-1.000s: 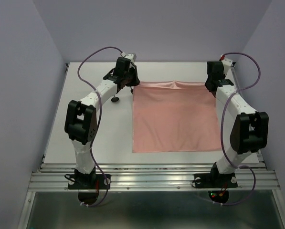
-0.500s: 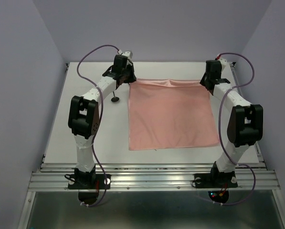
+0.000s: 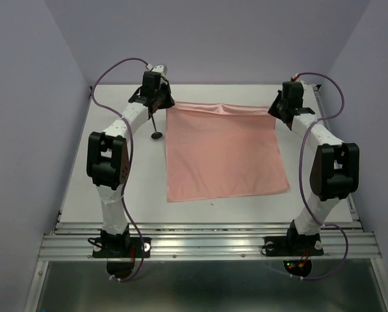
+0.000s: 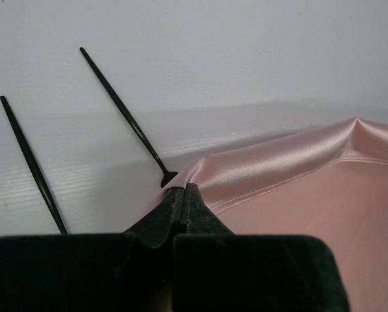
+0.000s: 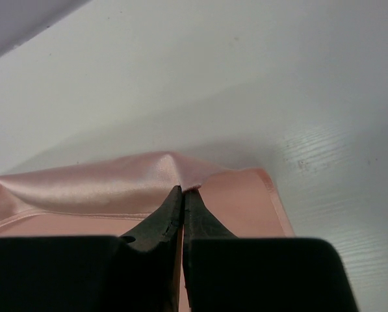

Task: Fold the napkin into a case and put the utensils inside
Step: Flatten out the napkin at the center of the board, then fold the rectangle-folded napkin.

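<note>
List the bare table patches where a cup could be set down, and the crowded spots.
Bare: the table strip between the napkin and the near rail, and the far strip behind it. Crowded: the far-left corner, with left gripper and utensils.

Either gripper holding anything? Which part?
Both hold the napkin: the left gripper pinches its far left corner, the right gripper its far right corner.

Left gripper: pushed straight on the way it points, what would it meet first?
The left gripper, fingers shut on the napkin corner, would likely meet the black utensil end just ahead; depth unclear.
</note>
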### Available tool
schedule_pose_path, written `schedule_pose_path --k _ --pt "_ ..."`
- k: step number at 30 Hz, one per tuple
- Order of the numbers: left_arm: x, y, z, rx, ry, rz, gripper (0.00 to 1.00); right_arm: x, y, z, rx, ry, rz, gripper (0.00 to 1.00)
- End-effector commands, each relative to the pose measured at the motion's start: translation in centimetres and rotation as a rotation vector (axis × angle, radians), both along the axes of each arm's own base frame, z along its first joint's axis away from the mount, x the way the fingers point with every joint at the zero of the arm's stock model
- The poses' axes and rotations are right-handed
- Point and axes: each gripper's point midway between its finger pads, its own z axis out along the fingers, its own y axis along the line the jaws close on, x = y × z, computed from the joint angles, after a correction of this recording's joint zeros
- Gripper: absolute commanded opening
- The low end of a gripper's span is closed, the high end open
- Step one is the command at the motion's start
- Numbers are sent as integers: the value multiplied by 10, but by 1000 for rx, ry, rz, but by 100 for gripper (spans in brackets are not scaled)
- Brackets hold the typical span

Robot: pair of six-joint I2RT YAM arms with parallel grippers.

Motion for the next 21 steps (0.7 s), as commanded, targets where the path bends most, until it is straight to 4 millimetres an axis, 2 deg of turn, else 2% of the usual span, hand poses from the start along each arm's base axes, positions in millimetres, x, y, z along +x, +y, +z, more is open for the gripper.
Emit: schedule_pose_path --k 1,7,11,14,15,16,17,18,19,20,21 --pt "12 7 57 -19 -137 5 0 19 13 32 74 -105 47 1" --pt "13 20 61 -39 -135 14 0 17 26 28 105 -73 118 1" --pt "-1 19 64 -51 -124 -4 0 5 29 26 120 -38 125 1" --pt "-23 17 67 -69 -109 -18 0 -10 28 22 131 3 110 1" --pt "-34 16 79 -77 -125 -24 0 -17 27 18 136 32 97 1" --pt "-41 17 80 -82 -122 -26 0 -21 26 17 137 44 92 1" --pt "-52 16 67 -86 -84 -27 0 -28 25 16 134 54 86 1" --pt "-60 15 66 -95 -74 -34 0 -32 24 13 133 68 82 1" --pt "-70 15 77 -106 -91 -40 0 -39 23 10 134 89 77 1" --pt "-82 15 62 -102 -52 -41 0 -47 22 3 129 112 72 1" --pt "-90 14 59 -104 -42 -50 0 -53 21 8 126 104 67 1"
